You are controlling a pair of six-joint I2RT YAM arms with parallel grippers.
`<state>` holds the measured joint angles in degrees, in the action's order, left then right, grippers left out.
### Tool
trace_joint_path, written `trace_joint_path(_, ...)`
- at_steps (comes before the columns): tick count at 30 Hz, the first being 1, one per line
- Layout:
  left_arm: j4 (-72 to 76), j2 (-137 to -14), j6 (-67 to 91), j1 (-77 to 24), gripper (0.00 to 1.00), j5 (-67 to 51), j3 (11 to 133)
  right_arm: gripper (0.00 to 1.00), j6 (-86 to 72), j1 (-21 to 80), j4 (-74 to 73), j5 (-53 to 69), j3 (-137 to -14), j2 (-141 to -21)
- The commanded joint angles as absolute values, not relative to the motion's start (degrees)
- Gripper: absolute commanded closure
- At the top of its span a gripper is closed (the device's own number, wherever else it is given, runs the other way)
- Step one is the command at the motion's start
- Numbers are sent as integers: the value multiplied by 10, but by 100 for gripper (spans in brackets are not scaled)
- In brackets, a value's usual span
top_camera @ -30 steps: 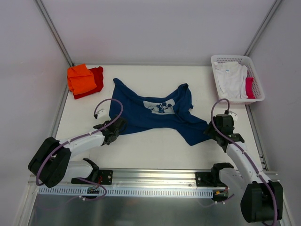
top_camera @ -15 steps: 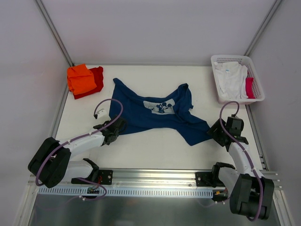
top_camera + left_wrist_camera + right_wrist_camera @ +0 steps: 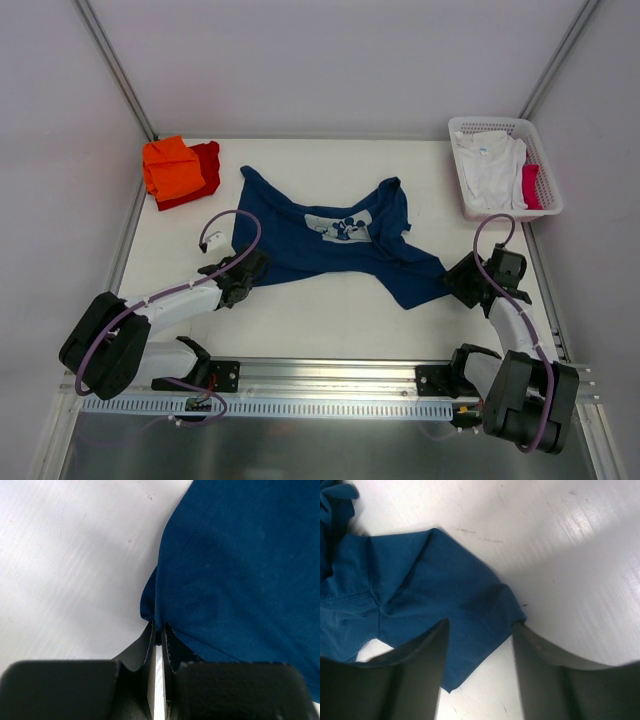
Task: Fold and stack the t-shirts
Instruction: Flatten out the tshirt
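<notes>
I see the orange tee (image 3: 172, 165) folded on the red tee (image 3: 207, 165) at far left. My left gripper (image 3: 159, 634) is pinched on the near-left hem of the navy tee (image 3: 320, 250), which lies mid-table, rumpled, pale chest print up. My right gripper (image 3: 480, 630) is spread, straddling its near-right corner, which lies flat on the table

We see a white table (image 3: 330, 315) filling the middle of the frame, with faint scuffs (image 3: 481, 534) showing in the close views. A white lattice basket (image 3: 489, 122) sits at its upper right corner. A metal rail (image 3: 330, 372) runs along the bottom edge. Slanted posts (image 3: 115, 68) climb the pale walls in the upper corners.
</notes>
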<state>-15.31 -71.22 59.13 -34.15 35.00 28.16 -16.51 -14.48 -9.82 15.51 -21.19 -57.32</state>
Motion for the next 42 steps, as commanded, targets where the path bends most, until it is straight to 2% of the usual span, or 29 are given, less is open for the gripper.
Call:
trace_joint_path(1,-177,-708,584,-341,100,345,269,48,-166,-152,-76,180,-211,-573)
trace_joint_path(4,-177,-708,584,-340,100,345,268,54,-164,-154,-76,187,-213,-569)
trace_joint_path(6,-177,-708,584,-341,100,345,269,55,-165,-156,-76,190,-214,-569)
trace_joint_path(23,-177,-699,585,-340,100,343,263,56,-178,-162,-88,191,-193,-517)
trace_joint_path(42,-177,-693,586,-340,100,343,261,56,-194,-239,-88,231,-189,-515)
